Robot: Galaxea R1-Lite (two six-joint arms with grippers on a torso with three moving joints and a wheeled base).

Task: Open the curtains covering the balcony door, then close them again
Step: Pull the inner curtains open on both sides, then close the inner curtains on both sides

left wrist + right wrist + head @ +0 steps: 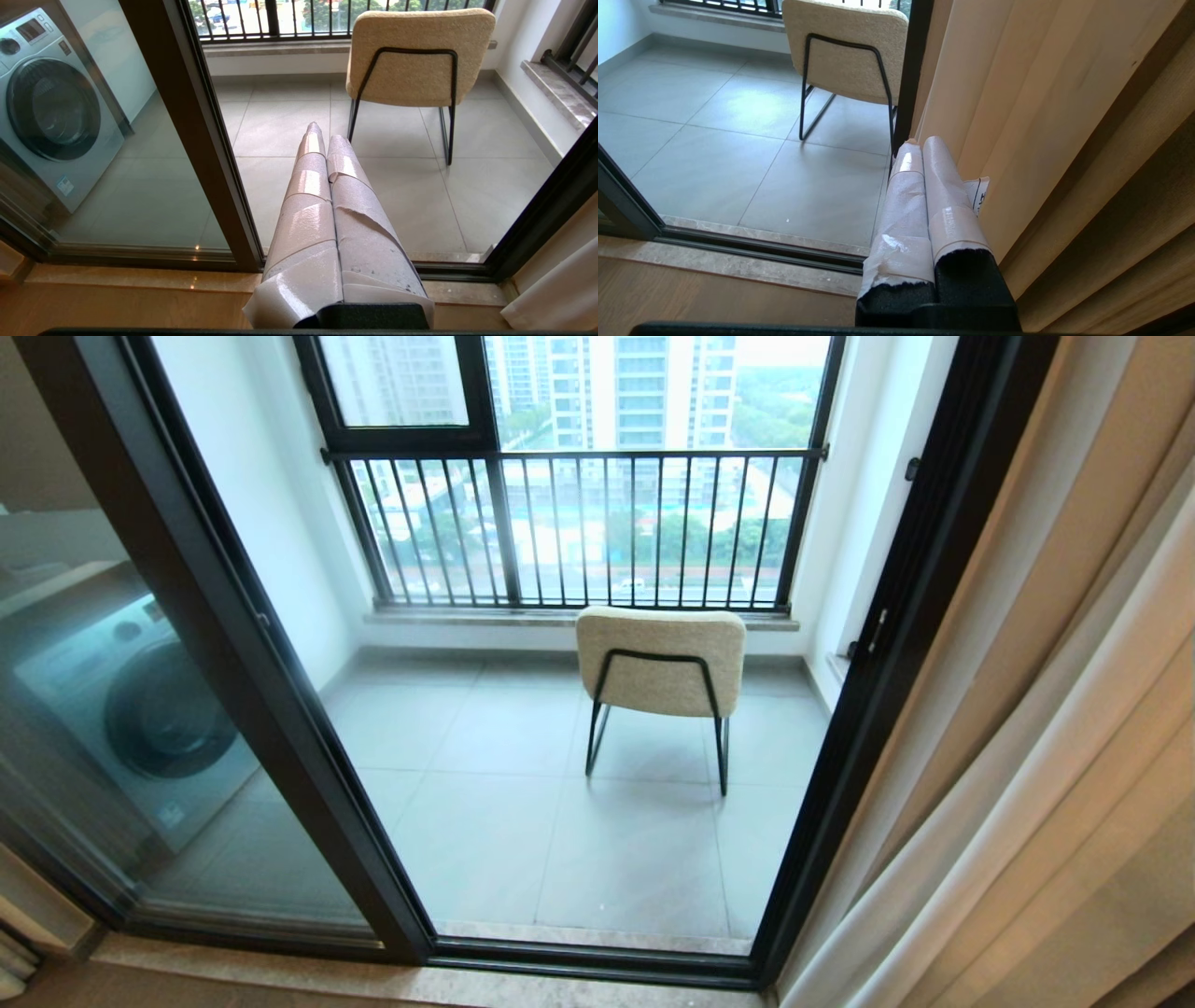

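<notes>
Right wrist: curtains [1064,116] beside pincer [923,144]

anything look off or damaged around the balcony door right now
Only minor wear: the tape wrapping on the left gripper and right gripper is torn and peeling. The curtains hang gathered at the right, the balcony door and chair look normal.

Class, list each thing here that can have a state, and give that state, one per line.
curtains: drawn aside, bunched at the right.
balcony door: uncovered; middle opening looks slid open.
washing machine: hatch shut.
chair: upright, empty.
left claw: shut, empty.
right claw: shut, empty, beside the curtains.
</notes>
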